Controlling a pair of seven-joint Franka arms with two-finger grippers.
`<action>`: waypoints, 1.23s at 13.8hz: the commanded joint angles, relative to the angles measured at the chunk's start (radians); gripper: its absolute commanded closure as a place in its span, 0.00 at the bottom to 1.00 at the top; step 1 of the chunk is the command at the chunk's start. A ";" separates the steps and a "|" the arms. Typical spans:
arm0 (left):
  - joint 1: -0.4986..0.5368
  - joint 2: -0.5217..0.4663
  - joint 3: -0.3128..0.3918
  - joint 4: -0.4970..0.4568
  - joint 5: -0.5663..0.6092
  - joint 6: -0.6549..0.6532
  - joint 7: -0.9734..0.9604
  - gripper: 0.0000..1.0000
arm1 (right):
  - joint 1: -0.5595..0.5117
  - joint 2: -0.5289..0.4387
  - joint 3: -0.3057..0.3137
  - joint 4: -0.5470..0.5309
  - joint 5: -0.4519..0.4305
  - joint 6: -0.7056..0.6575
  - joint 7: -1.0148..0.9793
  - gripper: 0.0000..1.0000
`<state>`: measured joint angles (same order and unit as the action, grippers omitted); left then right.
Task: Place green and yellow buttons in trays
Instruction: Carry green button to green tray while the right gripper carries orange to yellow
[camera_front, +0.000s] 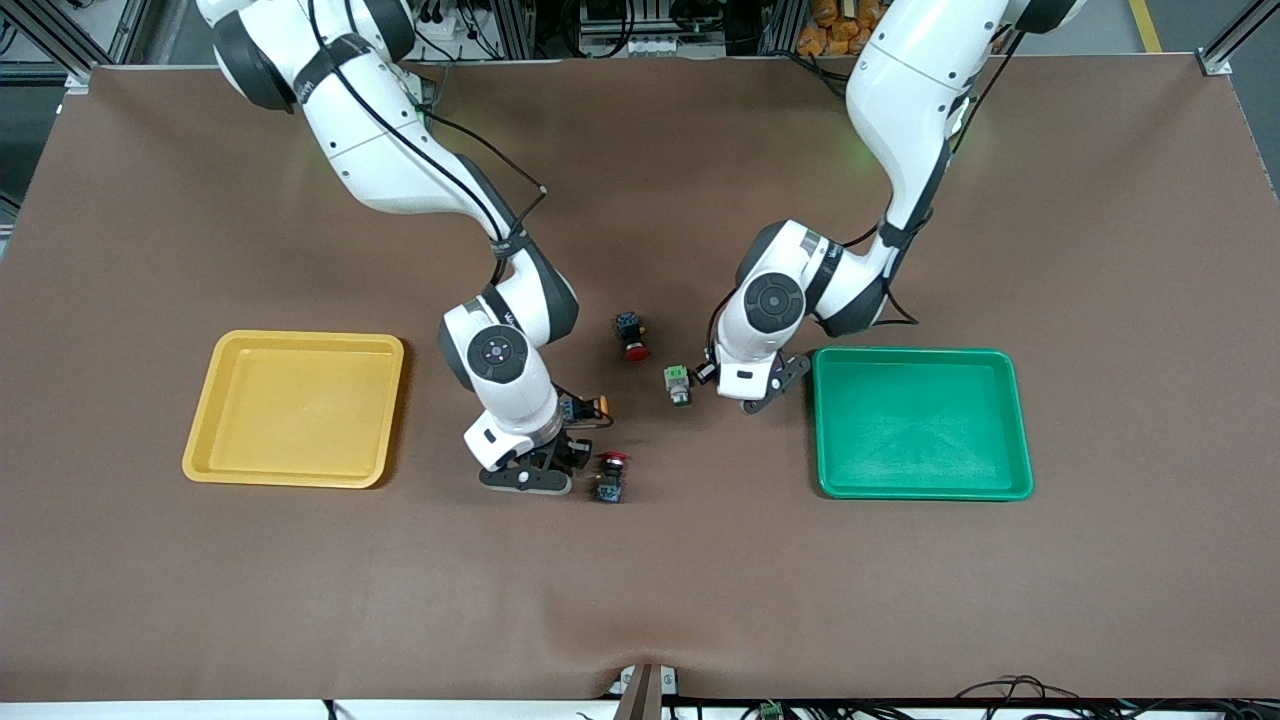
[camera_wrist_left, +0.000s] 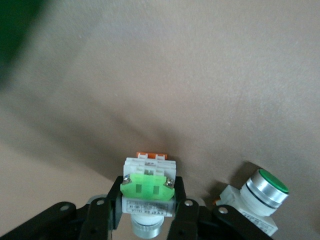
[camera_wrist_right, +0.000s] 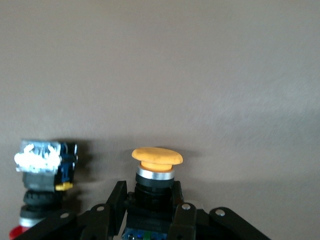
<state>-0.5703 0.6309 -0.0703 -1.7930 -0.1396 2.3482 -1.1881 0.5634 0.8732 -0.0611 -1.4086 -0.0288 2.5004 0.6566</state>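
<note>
- Yellow tray (camera_front: 295, 408), toward the right arm's end of the desk (camera_front: 640, 600): nothing in it.
- Right claw (camera_front: 545, 470) low over the desk between the yellow tray and the middle. In the right wrist view its claw (camera_wrist_right: 150, 210) is clamped on the black body of a yellow button (camera_wrist_right: 156, 167), orange cap sticking out past the fingertips. Judged: grasped, not yet carried to a tray.
- Red-capped switch (camera_front: 610, 475) lies just beside the right claw; a second red-capped switch (camera_front: 631, 336) lies farther from the front camera, mid-desk. Neither belongs to the task.
- Loose green button (camera_front: 678, 384) on the desk, just beside the left claw (camera_front: 752, 392).
- Left wrist view: left claw (camera_wrist_left: 147, 212) closed around a pale grey green button (camera_wrist_left: 148, 186), the loose one (camera_wrist_left: 257, 197) close by.
- Green tray (camera_front: 920, 422), toward the left arm's end: nothing in it.
- Progress, judged: none delivered; two in hand.
- Count: two trays, two green buttons, two yellow buttons, two red-capped switches.
</note>
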 joint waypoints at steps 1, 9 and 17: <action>0.038 -0.066 0.006 0.029 0.020 -0.151 0.080 1.00 | -0.057 -0.086 0.004 0.000 -0.002 -0.090 -0.006 1.00; 0.257 -0.120 0.006 0.026 0.110 -0.273 0.500 1.00 | -0.310 -0.333 0.006 -0.168 0.000 -0.353 -0.383 1.00; 0.316 -0.030 0.001 0.030 0.238 -0.146 0.562 0.96 | -0.422 -0.471 0.010 -0.389 0.000 -0.452 -0.566 0.00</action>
<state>-0.2596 0.5886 -0.0638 -1.7633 0.0608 2.1804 -0.6262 0.1299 0.4487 -0.0764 -1.7539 -0.0273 2.0822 0.0897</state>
